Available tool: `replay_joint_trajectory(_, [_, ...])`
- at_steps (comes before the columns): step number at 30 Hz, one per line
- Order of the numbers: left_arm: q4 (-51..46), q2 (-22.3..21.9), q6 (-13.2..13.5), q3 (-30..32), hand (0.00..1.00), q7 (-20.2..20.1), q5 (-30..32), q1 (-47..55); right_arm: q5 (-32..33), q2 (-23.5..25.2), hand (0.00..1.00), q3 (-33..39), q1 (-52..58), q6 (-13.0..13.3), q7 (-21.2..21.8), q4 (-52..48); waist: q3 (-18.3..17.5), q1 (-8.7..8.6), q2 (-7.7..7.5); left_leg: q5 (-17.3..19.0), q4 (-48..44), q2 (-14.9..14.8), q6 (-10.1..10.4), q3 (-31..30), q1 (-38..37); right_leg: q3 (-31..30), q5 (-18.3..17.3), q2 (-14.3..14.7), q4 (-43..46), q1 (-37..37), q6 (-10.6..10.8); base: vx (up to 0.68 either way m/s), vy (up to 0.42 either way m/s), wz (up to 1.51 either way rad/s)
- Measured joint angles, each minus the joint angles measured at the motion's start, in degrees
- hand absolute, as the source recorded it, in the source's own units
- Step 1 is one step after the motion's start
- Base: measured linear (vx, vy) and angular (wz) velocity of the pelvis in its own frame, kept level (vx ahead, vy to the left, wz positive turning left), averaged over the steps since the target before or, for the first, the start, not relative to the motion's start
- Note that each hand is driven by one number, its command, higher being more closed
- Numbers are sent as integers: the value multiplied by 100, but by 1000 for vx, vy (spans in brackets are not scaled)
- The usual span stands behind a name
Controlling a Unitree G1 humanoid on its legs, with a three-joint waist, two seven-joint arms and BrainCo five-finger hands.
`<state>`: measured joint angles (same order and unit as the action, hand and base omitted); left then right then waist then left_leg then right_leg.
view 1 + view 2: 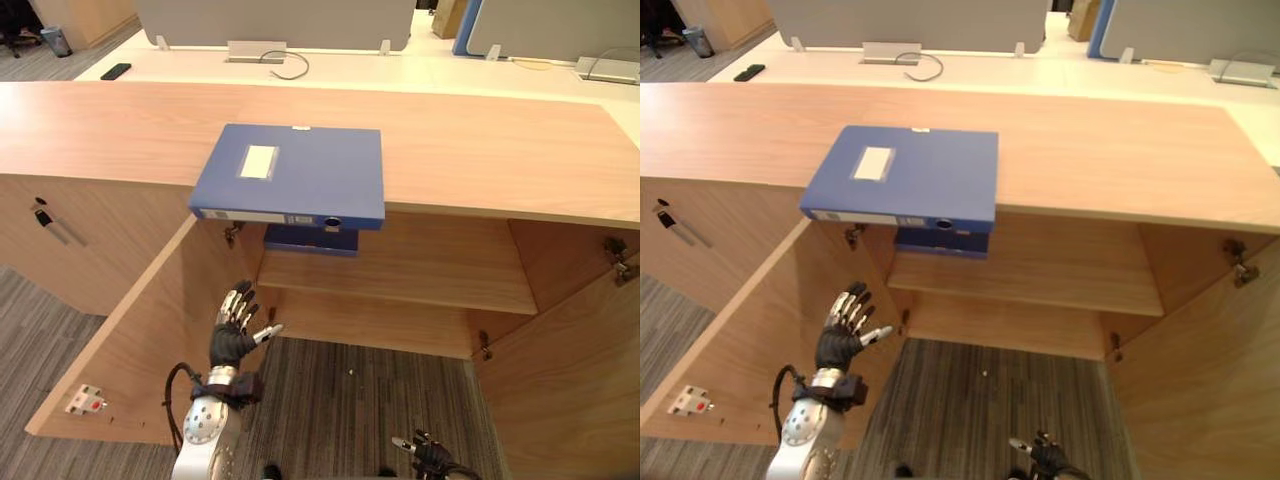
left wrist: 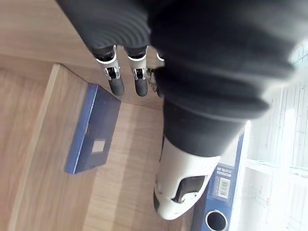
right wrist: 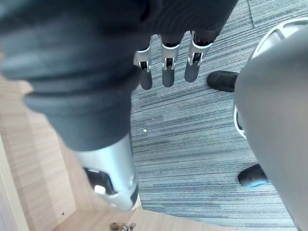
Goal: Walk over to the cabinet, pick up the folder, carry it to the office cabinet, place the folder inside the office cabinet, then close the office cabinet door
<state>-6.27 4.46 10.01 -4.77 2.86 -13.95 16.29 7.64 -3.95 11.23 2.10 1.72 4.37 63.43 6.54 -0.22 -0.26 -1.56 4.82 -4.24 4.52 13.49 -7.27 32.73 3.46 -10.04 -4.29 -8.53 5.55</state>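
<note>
A long wooden counter (image 1: 480,150) runs across the scene, forming the top of a cabinet (image 1: 500,330) whose two doors stand wide open. A blue folder (image 1: 290,175) lies flat on the counter, left of centre, with a white label (image 1: 259,161) on its upper face and its near edge overhanging the counter's front. Directly beneath it, inside the cabinet, a second folder (image 1: 310,238), also blue, lies on the shelf (image 1: 420,265) towards the shelf's left end. The left door (image 1: 140,350) swings out towards the near left, and the right door (image 1: 580,380) swings out towards the near right. The left hand (image 1: 235,335) is raised in front of the open cabinet, just beside the inner face of the left door and below the folders, touching neither; its fingers (image 2: 115,82) are straight and spread apart, holding nothing. The right hand (image 1: 432,458) hangs low at the near edge of the scene, right of centre, over grey striped carpet (image 1: 360,400); its fingers (image 3: 167,72) are straight and slightly apart, pointing down at the carpet, and it is empty too. Beyond the counter, on the far side, is a white desk (image 1: 400,70) with a grey screen (image 1: 275,22) standing along it, a dark looped cable (image 1: 290,68) and a small black device (image 1: 116,71) at its far left.
</note>
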Motion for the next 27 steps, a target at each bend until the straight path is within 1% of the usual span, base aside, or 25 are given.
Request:
replay_joint_trajectory(1, [-1,-21,0,57,0,25,95,31,0,2,0,0,0,-4,0,3,-1,3,-4,-2,0,0,-2,-3,0,0,0,-1,5,0,0,-45,-4,1])
replay_joint_trajectory(2, [-21,-101,1,183,0,204,439,110,0,6,0,-2,0,-7,0,25,-7,7,-14,-7,0,-1,-9,-7,3,0,-1,-3,18,0,-1,-39,-4,1])
replay_joint_trajectory(3, [-51,-130,0,221,0,267,551,143,0,8,0,-4,0,-10,0,39,-8,11,-21,-9,0,-2,-12,-10,5,0,-1,-3,21,-2,-1,-50,-5,1])
replay_joint_trajectory(4, [-195,-198,2,317,0,432,845,240,-7,18,0,-6,0,-13,-2,41,-7,17,-40,-14,1,-3,-18,-15,5,0,-2,-3,31,-2,-3,-48,-6,2])
replay_joint_trajectory(6, [-534,-333,9,435,0,634,1223,361,-20,16,0,-10,-20,1,-7,218,-12,38,-65,-18,-3,-15,-15,-41,21,-5,-14,-4,71,5,-6,-49,-5,5])
replay_joint_trajectory(7, [-791,-453,41,513,0,769,1444,400,-31,12,0,-11,-12,-2,-17,272,-19,87,-87,-22,-3,-18,-10,-58,24,-7,-27,-4,91,8,-20,-40,-3,6])
replay_joint_trajectory(10, [-1368,-656,141,617,0,1159,2030,495,-177,6,0,-15,-27,19,-35,396,-43,148,-129,-30,-14,-40,1,-103,23,-11,-83,-4,180,10,-21,-34,-7,7])
replay_joint_trajectory(11, [-1462,-675,166,625,0,1259,2171,504,-206,5,0,-17,-29,28,-46,412,-42,161,-134,-33,-14,-44,5,-115,22,-12,-103,-4,200,11,-25,-26,-10,8])
replay_joint_trajectory(13, [-1804,-710,230,626,0,1604,2695,514,-211,-25,0,-184,-34,74,-107,437,-40,209,-142,-43,-17,-75,21,-144,18,-22,-156,0,293,27,-21,-23,-12,7])
replay_joint_trajectory(14, [-1863,-706,251,620,0,1681,2875,507,-213,-28,0,-216,-34,76,-124,437,-43,220,-144,-47,-18,-81,26,-149,18,-31,-161,4,299,26,-21,-18,-14,4])
replay_joint_trajectory(15, [-1970,-700,284,593,0,1822,3183,480,-216,-29,0,-252,-35,77,-147,442,-43,242,-145,-53,-21,-90,35,-155,18,-50,-170,10,311,25,-23,-18,-13,3])
replay_joint_trajectory(17, [-2138,-650,284,516,0,2018,3614,400,-233,-28,0,-259,-47,82,-176,474,-44,264,-147,-60,-24,-99,45,-162,12,-68,-178,19,317,18,-33,0,0,0])
replay_joint_trajectory(19, [-2389,-507,288,441,0,2213,4141,212,-342,-33,0,-368,-76,83,-234,491,-56,277,-158,-65,-30,-110,51,-153,3,-109,-178,28,318,15,-34,-14,-1,-2])
replay_joint_trajectory(20, [-2438,-453,287,421,0,2279,4293,147,-403,-32,0,-394,-86,84,-235,491,-58,278,-161,-66,-32,-112,52,-146,-2,-130,-179,29,318,15,-34,-35,1,-5])
replay_joint_trajectory(23, [-2654,-139,285,297,0,2555,4992,-204,-443,-13,0,-460,-102,104,-236,494,-69,278,-161,-66,-27,-120,54,-83,-72,-208,-180,35,318,-13,-34,-35,5,-10])
replay_joint_trajectory(25, [-2674,7,284,219,0,2653,5278,-348,-453,-11,0,-465,-99,125,-236,498,-109,275,-164,-62,-22,-127,58,-35,-99,-269,-181,42,316,-11,-34,-28,4,-15])
replay_joint_trajectory(26, [-2674,149,272,143,0,2737,5585,-460,-471,-11,0,-517,-96,139,-236,523,-168,272,-166,-61,-16,-135,60,28,-97,-347,-180,52,317,39,-34,-23,3,-19])
replay_joint_trajectory(27, [-2674,194,269,128,0,2754,5692,-492,-470,-11,0,-535,-97,146,-236,539,-185,262,-167,-61,-16,-140,61,48,-98,-369,-180,56,318,52,-34,-29,-5,-21])
